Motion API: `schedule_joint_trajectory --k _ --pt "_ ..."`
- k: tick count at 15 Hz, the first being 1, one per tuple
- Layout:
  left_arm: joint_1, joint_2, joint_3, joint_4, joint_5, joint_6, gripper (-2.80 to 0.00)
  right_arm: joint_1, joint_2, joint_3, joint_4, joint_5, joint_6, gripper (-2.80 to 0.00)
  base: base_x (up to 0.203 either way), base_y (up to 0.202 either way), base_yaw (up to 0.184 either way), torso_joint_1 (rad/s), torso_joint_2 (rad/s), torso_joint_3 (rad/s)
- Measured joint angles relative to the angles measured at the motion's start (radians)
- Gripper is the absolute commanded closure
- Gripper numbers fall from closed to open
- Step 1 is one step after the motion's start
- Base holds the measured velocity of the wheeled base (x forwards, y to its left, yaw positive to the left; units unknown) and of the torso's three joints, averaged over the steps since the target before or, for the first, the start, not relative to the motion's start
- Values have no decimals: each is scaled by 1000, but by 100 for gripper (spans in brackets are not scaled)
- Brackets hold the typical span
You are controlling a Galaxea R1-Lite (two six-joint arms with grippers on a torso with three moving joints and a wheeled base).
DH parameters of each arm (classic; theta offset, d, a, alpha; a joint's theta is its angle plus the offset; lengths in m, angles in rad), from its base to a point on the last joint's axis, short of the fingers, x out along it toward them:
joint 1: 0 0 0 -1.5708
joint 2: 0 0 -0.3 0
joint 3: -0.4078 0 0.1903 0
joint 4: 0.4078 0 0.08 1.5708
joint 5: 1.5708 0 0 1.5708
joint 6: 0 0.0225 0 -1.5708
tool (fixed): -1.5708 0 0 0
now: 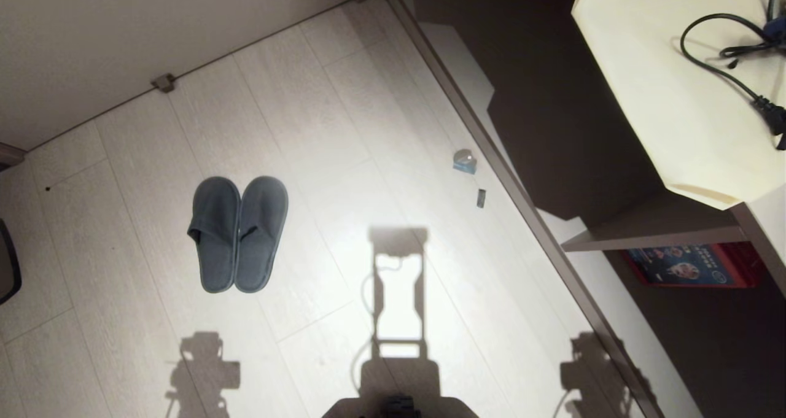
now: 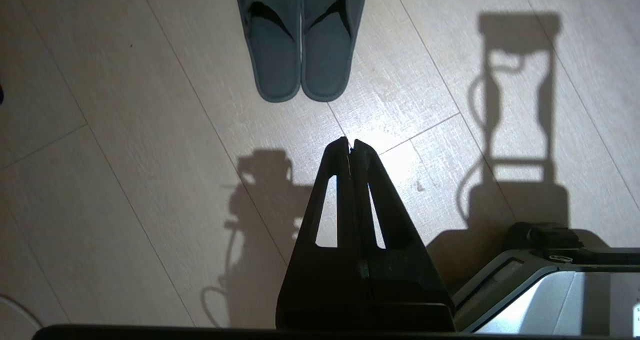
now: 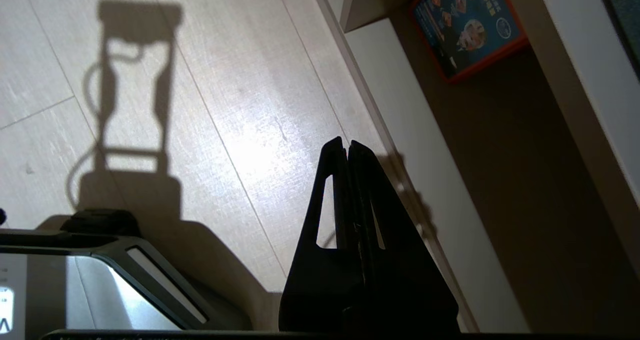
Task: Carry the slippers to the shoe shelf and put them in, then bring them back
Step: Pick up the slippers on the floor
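Seen from the head camera, angled steeply down over a pale plank floor (image 1: 344, 129) lit from behind, with the robot's own shadow thrown forward across the boards. Far left, a plain wall and a small door stop (image 1: 163, 82) at its foot. Left of centre, the slippers (image 1: 238, 234): dark grey, soft, lying flat on the floor side by side and touching, toes pointing away from the robot, open heels nearer, so apparently set out as a neat pair for an easy pick-up. Well clear of any furniture, nothing on or around them. In the left wrist view, left gripper (image 2: 349, 145) hanging above bare floor, fingers pressed together and empty, the slippers just ahead of the tips but not touched; likely parked, the carry not yet begun. Toward the middle right, a small clear-and-blue scrap (image 1: 465, 161) and a tiny dark piece (image 1: 481, 198) lying near the edge of the floor. In the right wrist view, right gripper (image 3: 346, 146) likewise closed on nothing, poised over the floor close to the long base strip. Right of that strip, the shoe shelf (image 1: 651, 237): a low taupe-brown cubby with a pale base board and a divider, shadowed inside, holding a flat red-and-blue box (image 1: 694, 266) in its nearer bay. Far right, above, a cream desk (image 1: 663, 99) carrying a black power cable (image 1: 724, 68). Slippers and shelf well apart, so seemingly the very start of the task.
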Motion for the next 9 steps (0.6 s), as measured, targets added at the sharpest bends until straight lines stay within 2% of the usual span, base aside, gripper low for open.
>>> schedule_joint_trajectory --k 9 --pt "1 0 0 0 0 -2 0 0 0 0 0 -1 4 0 0 0 0 2 2 -197"
